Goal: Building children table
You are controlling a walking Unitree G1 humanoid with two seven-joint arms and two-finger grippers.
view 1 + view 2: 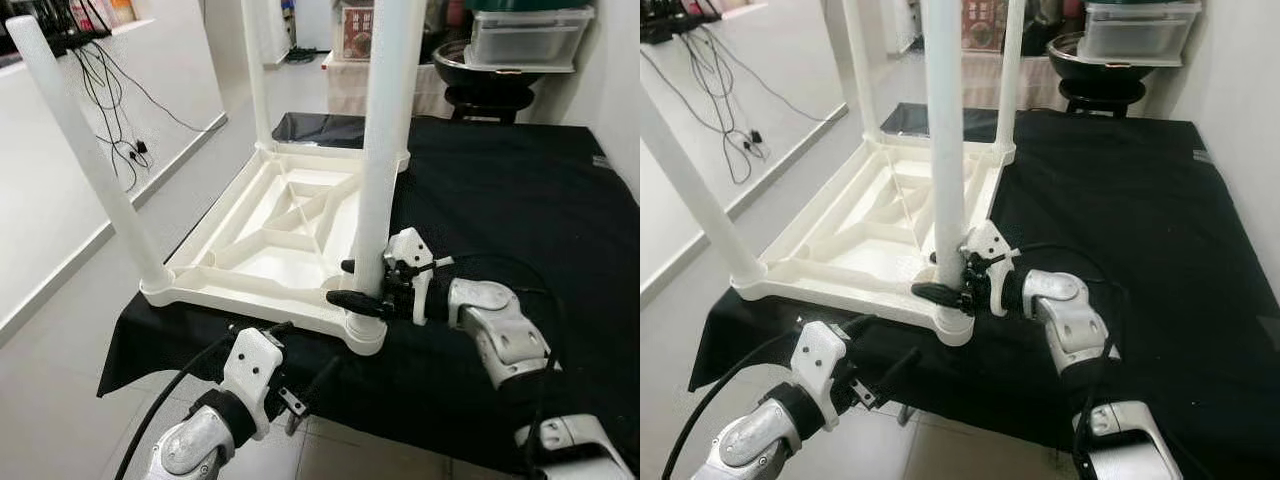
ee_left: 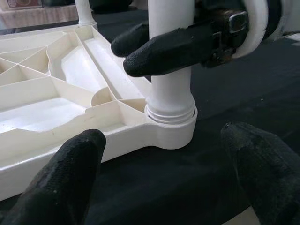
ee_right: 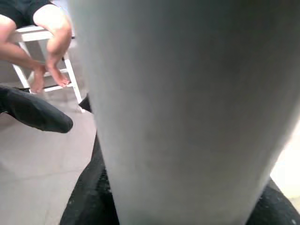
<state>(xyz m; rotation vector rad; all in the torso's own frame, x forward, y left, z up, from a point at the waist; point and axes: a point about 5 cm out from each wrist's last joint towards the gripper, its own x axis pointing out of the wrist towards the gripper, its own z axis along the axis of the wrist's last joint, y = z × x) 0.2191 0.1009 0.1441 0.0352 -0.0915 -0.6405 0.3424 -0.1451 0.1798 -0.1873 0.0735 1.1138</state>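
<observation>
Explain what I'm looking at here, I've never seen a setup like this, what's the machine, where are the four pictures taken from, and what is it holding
This is a humanoid robot with two silver arms, each ending in a gripper of two black fingers. The two wide pictures come from a stereo camera on its head, looking down. The other two come from cameras on its wrists, looking along the fingers.

On a black cloth lies a white plastic tabletop, upside down, with legs standing up from its corners. The right gripper is shut on the near leg just above its socket; that leg is the big pale blur in the right wrist picture. The left gripper is open, in front of the cloth's near edge, holding nothing and pointed at that same corner. The right wrist picture also catches a seated person's legs in the background.
</observation>
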